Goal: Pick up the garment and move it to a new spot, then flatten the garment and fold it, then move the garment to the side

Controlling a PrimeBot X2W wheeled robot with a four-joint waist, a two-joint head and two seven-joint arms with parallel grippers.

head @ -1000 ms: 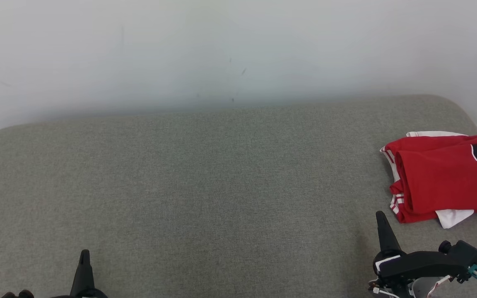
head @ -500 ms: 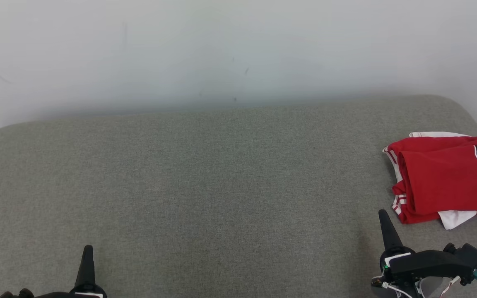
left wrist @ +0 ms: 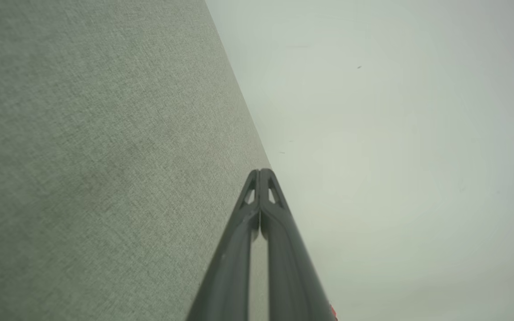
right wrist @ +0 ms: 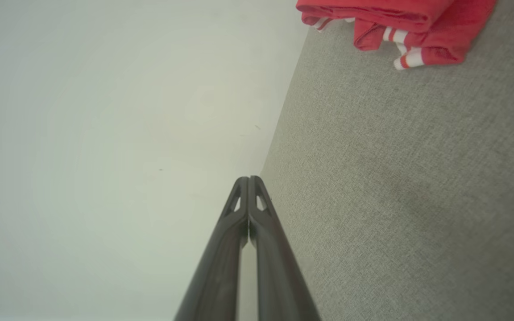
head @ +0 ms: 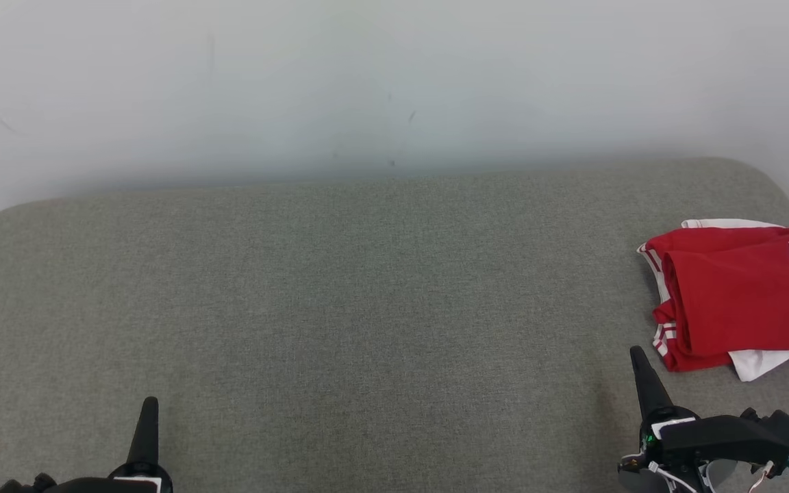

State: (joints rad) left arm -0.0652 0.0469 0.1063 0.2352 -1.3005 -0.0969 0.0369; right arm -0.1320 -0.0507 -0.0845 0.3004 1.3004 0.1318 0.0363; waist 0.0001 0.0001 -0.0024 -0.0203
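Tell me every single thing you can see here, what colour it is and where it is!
garment: one, red with white stripes and dark numbers, folded, far right of the surface, with white cloth peeking out underneath
cushioned surface: one, grey-green fabric, spread across the scene
wall: one, pale white, behind the surface
left gripper: one, dark, fingers shut, lower left, above bare fabric
right gripper: one, dark, fingers shut, lower right, close to the garment's near corner but not touching it
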